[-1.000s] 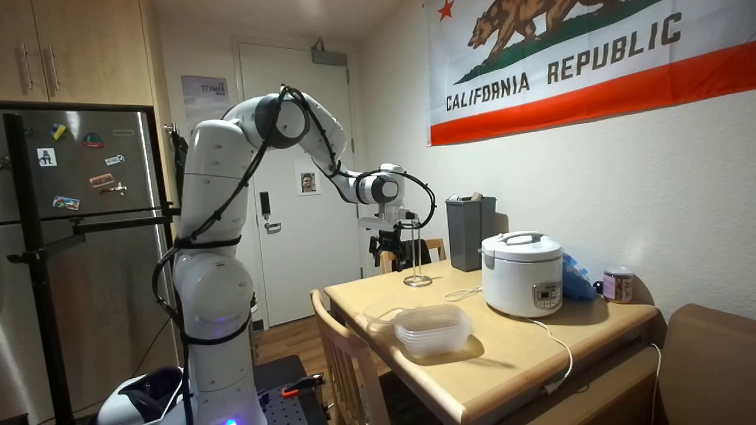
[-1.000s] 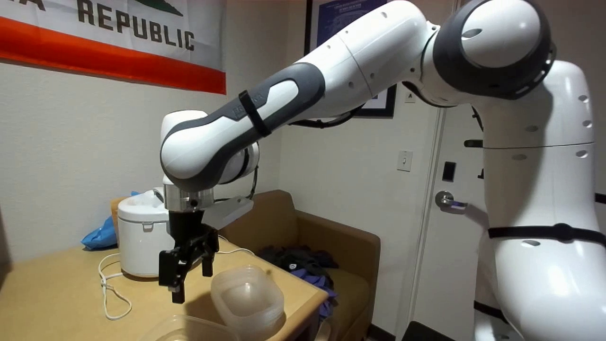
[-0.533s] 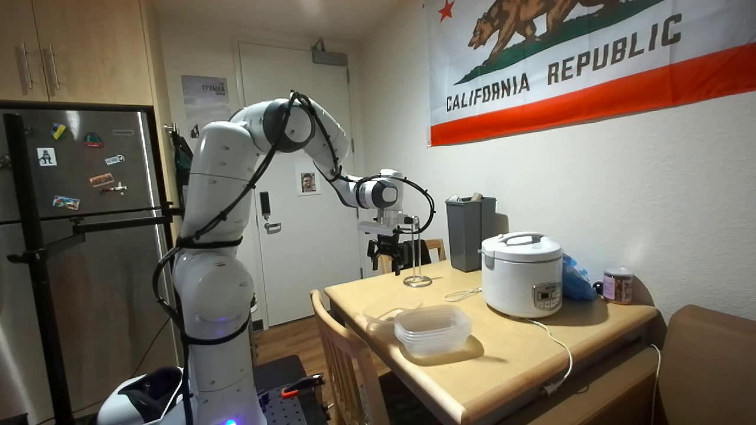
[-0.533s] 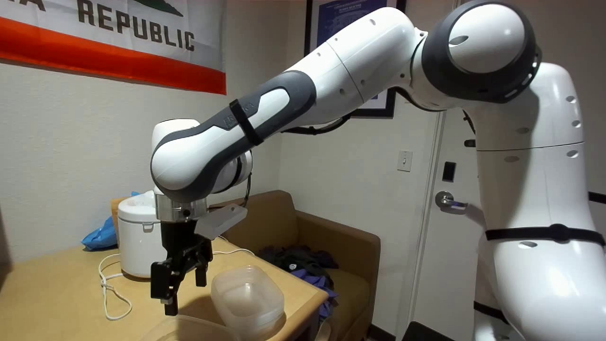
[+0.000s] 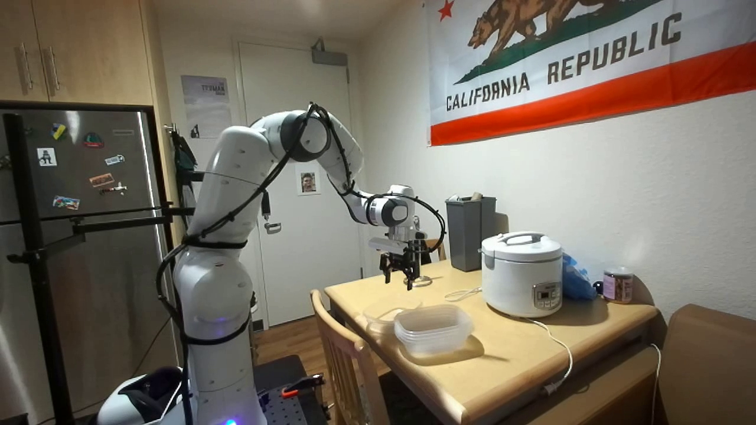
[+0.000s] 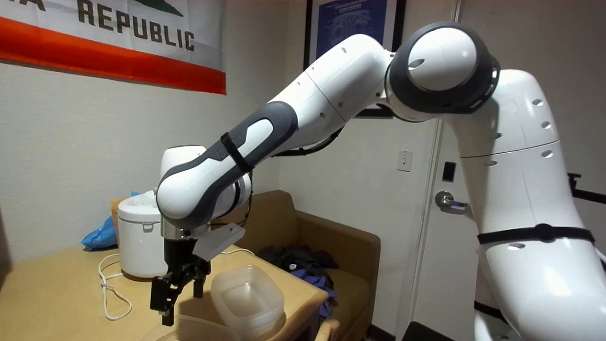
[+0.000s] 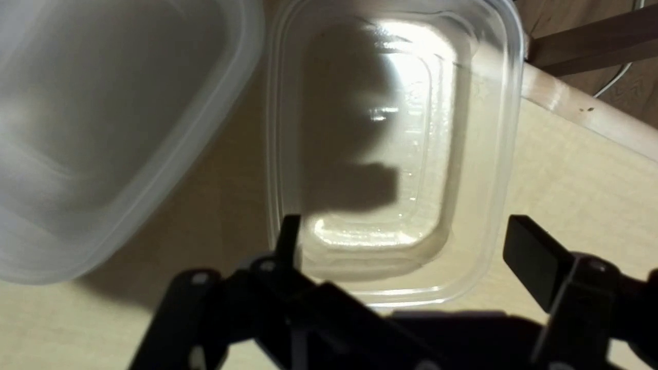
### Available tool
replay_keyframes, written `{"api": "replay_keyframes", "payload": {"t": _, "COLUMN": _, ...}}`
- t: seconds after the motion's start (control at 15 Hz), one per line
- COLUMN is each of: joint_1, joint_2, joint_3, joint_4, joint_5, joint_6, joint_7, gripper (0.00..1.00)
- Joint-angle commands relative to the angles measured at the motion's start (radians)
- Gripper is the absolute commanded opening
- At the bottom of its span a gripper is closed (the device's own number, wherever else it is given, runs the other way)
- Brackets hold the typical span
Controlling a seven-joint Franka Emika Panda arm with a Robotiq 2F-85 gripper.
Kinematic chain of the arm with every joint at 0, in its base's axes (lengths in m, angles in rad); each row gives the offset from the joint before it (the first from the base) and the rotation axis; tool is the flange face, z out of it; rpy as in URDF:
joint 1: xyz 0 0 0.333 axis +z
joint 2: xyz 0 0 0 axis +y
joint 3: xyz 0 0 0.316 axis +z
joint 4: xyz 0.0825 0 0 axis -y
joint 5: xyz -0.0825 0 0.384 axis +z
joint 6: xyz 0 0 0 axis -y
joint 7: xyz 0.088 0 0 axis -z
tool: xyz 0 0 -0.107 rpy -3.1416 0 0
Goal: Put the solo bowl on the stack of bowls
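Observation:
The solo bowl is a clear rectangular plastic tub on the table, faint in an exterior view (image 5: 381,314) and cut off at the bottom edge of an exterior view (image 6: 189,331). In the wrist view the solo bowl (image 7: 411,174) is right side up, partly in shadow. The stack of bowls (image 5: 434,330) is frosted, rectangular and stands beside it, also seen in an exterior view (image 6: 248,298) and at the left of the wrist view (image 7: 118,133). My gripper (image 5: 398,284) is open and empty above the solo bowl's near end; its fingers (image 7: 403,226) are wide apart.
A white rice cooker (image 5: 522,277) with a loose cord (image 6: 113,300) stands farther back on the table (image 5: 502,366). A metal stand (image 5: 418,281) and a grey bin (image 5: 465,236) are behind the gripper. A wooden chair (image 5: 348,354) is at the table's edge.
The arm has reached farther out and lowered. The gripper has come down closer over the solo bowl, staying open. The bowls have not moved.

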Motion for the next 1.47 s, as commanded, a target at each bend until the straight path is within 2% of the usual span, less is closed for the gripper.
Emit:
{"api": "replay_keyframes", "payload": {"t": 0.0, "joint_1": -0.006, "joint_2": 0.114, "joint_3": -0.025, "joint_4": 0.077, "joint_5": -0.015, "joint_6": 0.005, "joint_7": 0.030, "gripper": 1.00}}
{"api": "replay_keyframes", "payload": {"t": 0.27, "joint_1": 0.000, "joint_2": 0.200, "joint_3": -0.052, "joint_4": 0.143, "joint_5": -0.032, "joint_6": -0.013, "joint_7": 0.034, "gripper": 1.00}}
{"api": "replay_keyframes", "payload": {"t": 0.53, "joint_1": -0.008, "joint_2": 0.258, "joint_3": -0.050, "joint_4": 0.188, "joint_5": -0.017, "joint_6": -0.012, "joint_7": 0.023, "gripper": 1.00}}
{"api": "replay_keyframes", "payload": {"t": 0.6, "joint_1": -0.007, "joint_2": 0.270, "joint_3": -0.048, "joint_4": 0.194, "joint_5": -0.017, "joint_6": -0.008, "joint_7": 0.022, "gripper": 0.75}}
{"api": "replay_keyframes", "payload": {"t": 0.67, "joint_1": -0.004, "joint_2": 0.279, "joint_3": -0.050, "joint_4": 0.198, "joint_5": -0.019, "joint_6": -0.009, "joint_7": 0.026, "gripper": 0.72}}
{"api": "replay_keyframes", "payload": {"t": 0.73, "joint_1": -0.004, "joint_2": 0.284, "joint_3": -0.050, "joint_4": 0.199, "joint_5": -0.019, "joint_6": -0.007, "joint_7": 0.026, "gripper": 0.65}}
{"api": "replay_keyframes", "payload": {"t": 1.27, "joint_1": 0.011, "joint_2": 0.229, "joint_3": -0.061, "joint_4": 0.195, "joint_5": -0.037, "joint_6": -0.005, "joint_7": 0.059, "gripper": 0.04}}
{"api": "replay_keyframes", "payload": {"t": 1.4, "joint_1": 0.018, "joint_2": 0.197, "joint_3": -0.063, "joint_4": 0.189, "joint_5": -0.044, "joint_6": -0.005, "joint_7": 0.076, "gripper": 0.00}}
